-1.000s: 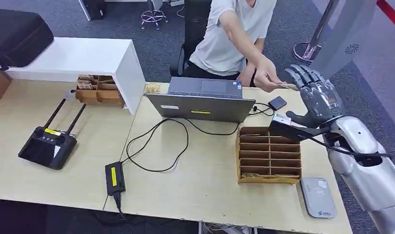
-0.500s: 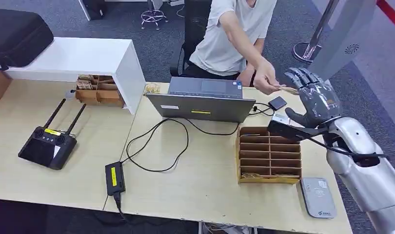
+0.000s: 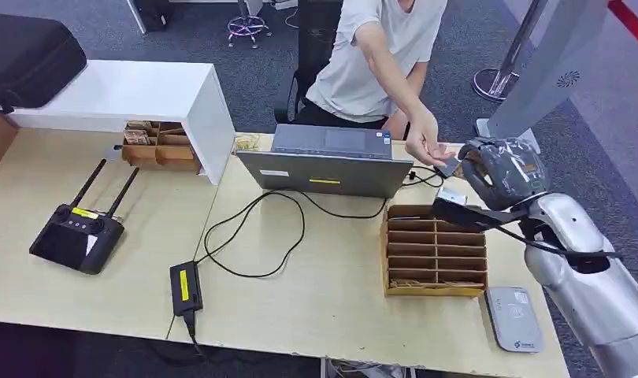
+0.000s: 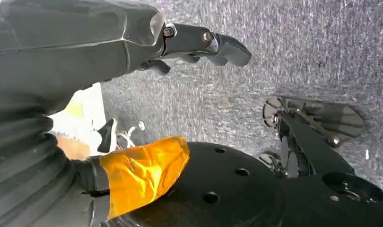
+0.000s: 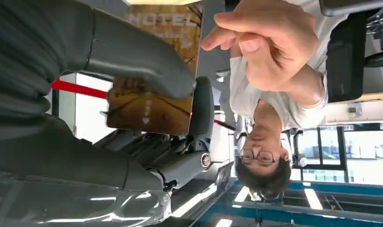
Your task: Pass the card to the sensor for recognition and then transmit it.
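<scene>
We see a grey laptop (image 3: 331, 161) in the middle of the desk (image 3: 316, 291). Just beside the laptop stands a brown wooden box with slots (image 3: 434, 250). A black cable (image 3: 253, 228) runs from the laptop to a black power brick (image 3: 185, 286). Far from the laptop lies a black remote with two antennas (image 3: 78, 232). Behind the laptop sits a person in a white shirt (image 3: 371, 55).

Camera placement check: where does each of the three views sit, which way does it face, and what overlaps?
Head view: high on the body, looking forward and down at the pale wooden table; right hand and silver arm show.
Left wrist view: behind the hanging left hand, facing grey carpet.
Right wrist view: behind the right hand, which holds the brown hotel card, facing the person.
Shared: head and right wrist views both show the right hand and the person's hand.
</scene>
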